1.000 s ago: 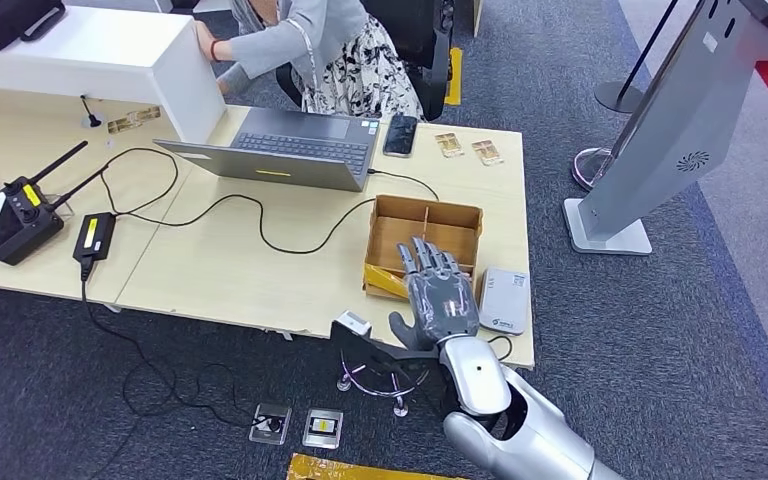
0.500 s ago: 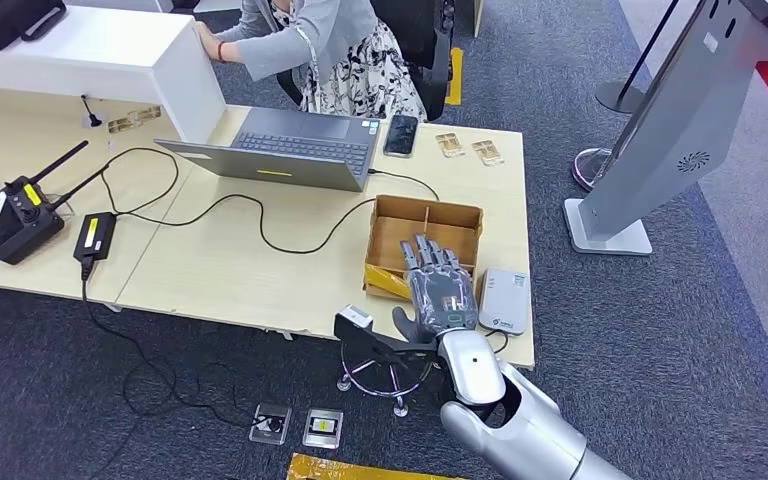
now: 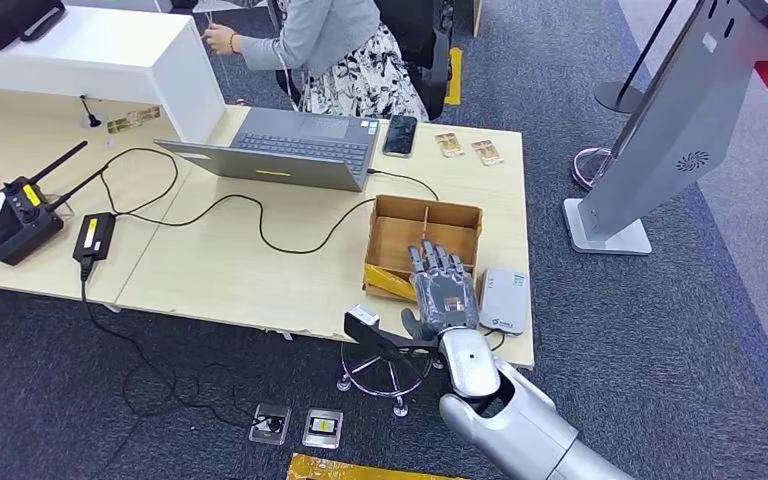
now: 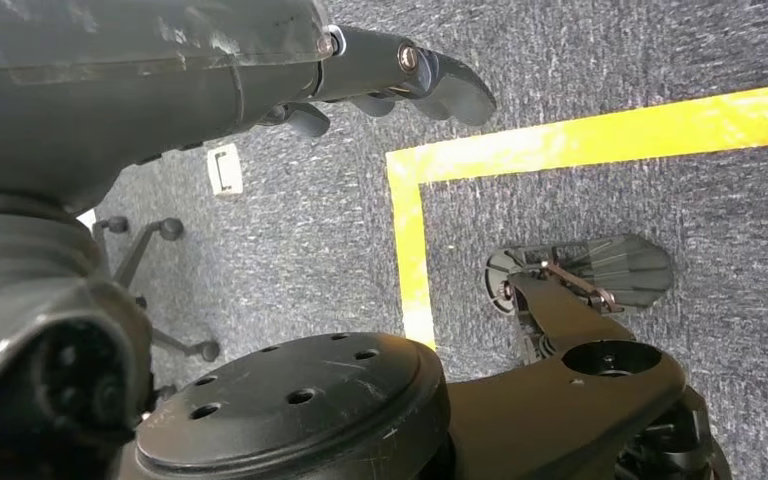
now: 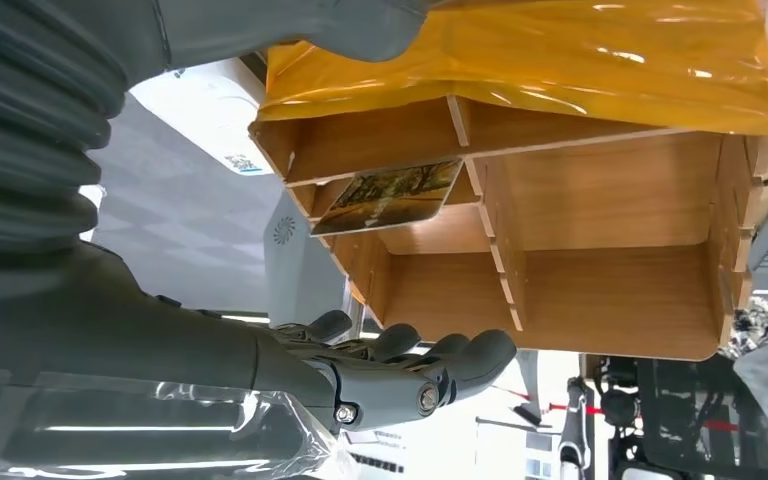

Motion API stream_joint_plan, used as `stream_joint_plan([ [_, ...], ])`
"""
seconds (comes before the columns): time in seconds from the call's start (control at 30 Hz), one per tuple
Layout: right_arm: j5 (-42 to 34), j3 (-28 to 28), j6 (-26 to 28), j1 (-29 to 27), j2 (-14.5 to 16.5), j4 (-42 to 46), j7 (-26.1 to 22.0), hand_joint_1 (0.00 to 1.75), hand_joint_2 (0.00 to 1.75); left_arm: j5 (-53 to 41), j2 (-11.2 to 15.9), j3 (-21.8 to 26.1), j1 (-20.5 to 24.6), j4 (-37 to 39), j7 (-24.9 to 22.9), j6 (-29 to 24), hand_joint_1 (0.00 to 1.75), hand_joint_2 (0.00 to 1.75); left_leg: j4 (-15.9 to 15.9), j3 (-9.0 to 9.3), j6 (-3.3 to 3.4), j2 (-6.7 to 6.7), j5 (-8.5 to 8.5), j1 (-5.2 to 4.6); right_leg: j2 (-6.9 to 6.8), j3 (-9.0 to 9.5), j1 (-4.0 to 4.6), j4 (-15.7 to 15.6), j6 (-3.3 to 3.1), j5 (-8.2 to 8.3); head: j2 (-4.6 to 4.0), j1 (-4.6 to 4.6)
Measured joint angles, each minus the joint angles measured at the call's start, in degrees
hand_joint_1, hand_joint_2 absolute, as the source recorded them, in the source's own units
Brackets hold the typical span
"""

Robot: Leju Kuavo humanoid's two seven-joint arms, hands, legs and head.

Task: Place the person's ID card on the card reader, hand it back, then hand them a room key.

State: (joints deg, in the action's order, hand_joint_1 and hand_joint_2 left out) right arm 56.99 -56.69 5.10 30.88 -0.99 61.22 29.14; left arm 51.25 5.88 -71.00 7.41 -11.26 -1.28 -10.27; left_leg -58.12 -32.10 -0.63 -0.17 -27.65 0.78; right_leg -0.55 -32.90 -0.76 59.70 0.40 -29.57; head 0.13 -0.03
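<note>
Hovering my right hand (image 3: 443,292) over the near edge of the wooden box (image 3: 423,240), fingers (image 5: 430,362) spread flat and holding nothing, I judge I am lining up for a card. One card (image 5: 388,196) with a printed picture sits tilted in a compartment of that box, probably a room key kept there so I can reach it from above. Just beside the box on the desk (image 3: 230,262) sits the grey card reader (image 3: 504,300), close enough for a short move. Two more cards (image 3: 467,147) lie at the far edge near the person (image 3: 325,50), whose ID card I cannot pick out. My left hand (image 4: 390,75) hangs over the carpet, fingers open and extended, empty
</note>
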Motion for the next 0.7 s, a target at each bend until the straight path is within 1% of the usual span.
stream_joint_plan([
  [0.2,0.1,0.4,0.9,0.9,0.4,-2.7,0.1,0.00,1.75,-0.1,0.0,0.0,0.0,0.0,0.2,0.0,0.00,0.00,0.0,0.00,0.00,0.00,0.00,0.00,0.00,0.00,0.00,0.0,-0.01,0.01,0.00,0.01],
  [0.37,1.5,1.4,4.6,1.7,0.5,-4.0,0.3,0.00,1.75,-0.2,0.0,0.0,0.0,0.0,0.2,0.1,0.00,0.00,0.0,0.00,0.00,0.00,0.00,0.00,0.01,0.00,0.00,0.0,-0.01,0.01,0.00,0.01],
  [0.53,1.8,2.1,5.5,2.2,0.5,-4.9,0.3,0.00,1.75,-0.2,0.0,0.0,0.0,0.0,0.2,0.1,0.00,0.00,0.0,0.00,0.00,0.00,0.00,0.00,0.01,0.00,0.00,0.0,-0.01,0.01,0.00,0.01],
  [0.7,2.4,2.7,8.2,2.7,0.5,-5.7,-0.4,0.00,1.75,-0.2,0.0,0.0,0.0,0.0,0.2,0.1,0.00,0.00,0.0,0.00,0.00,0.00,0.00,0.00,0.01,0.00,0.00,0.0,-0.01,0.01,0.00,0.00],
])
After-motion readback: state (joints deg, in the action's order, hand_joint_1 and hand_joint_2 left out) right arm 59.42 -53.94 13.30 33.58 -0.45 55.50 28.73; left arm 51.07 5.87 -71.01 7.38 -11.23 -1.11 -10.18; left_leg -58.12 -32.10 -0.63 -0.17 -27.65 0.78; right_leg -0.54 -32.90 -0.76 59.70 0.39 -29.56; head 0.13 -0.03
